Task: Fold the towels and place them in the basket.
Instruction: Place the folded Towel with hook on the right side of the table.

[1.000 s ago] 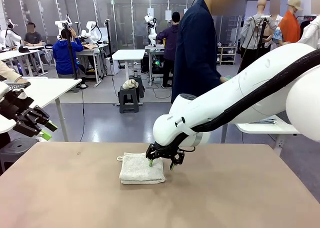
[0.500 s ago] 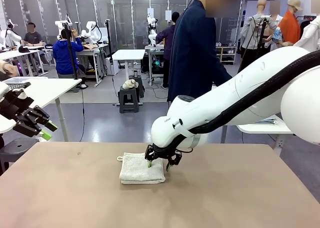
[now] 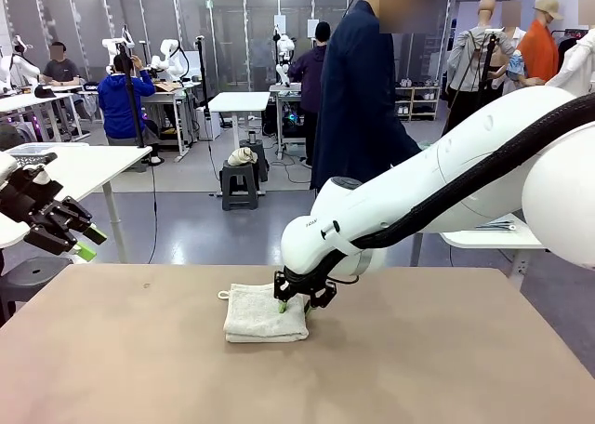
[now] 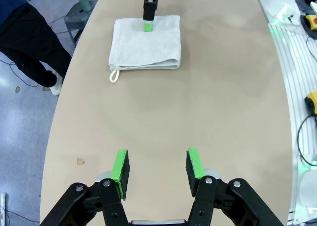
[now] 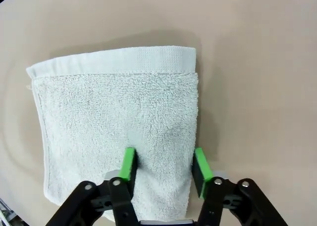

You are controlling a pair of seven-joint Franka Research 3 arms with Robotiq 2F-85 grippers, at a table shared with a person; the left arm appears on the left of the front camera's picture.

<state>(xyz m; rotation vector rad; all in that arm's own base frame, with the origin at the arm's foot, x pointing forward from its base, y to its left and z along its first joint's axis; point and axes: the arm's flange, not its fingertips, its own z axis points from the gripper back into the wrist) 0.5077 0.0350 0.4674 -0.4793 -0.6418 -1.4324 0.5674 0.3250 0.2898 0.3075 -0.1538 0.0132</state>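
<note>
On the left-middle part of the table (image 3: 446, 368), toward the far edge, lies one cream-white towel (image 3: 265, 314) (image 4: 145, 42) (image 5: 119, 132). It is folded to a small flat rectangle of several layers. Its little corner loop (image 3: 223, 296) (image 4: 114, 76) sticks out on the table at the far left corner as the front view shows it.

The right gripper (image 3: 296, 303) (image 5: 164, 165) is down at the towel's right end, pointing steeply at the table. In its own wrist view the two green pads stand apart with a clear gap between them. One pad (image 5: 129, 162) is on the terry surface, the other is just outside the towel's long edge, over the bare table, so the jaws stand across this edge. They are not closed on the cloth. If the tips press into the towel I cannot tell. The white right arm comes in from the right side of the picture and crosses to the middle.

The left gripper (image 3: 84, 243) (image 4: 157, 169) is well apart from the towel, held up in the air at the left end of the table. Its fingers are spread and there is nothing between them; its camera looks along the table at the towel.

At the far side a person (image 3: 358, 99) in a dark blue coat stands near the table.
</note>
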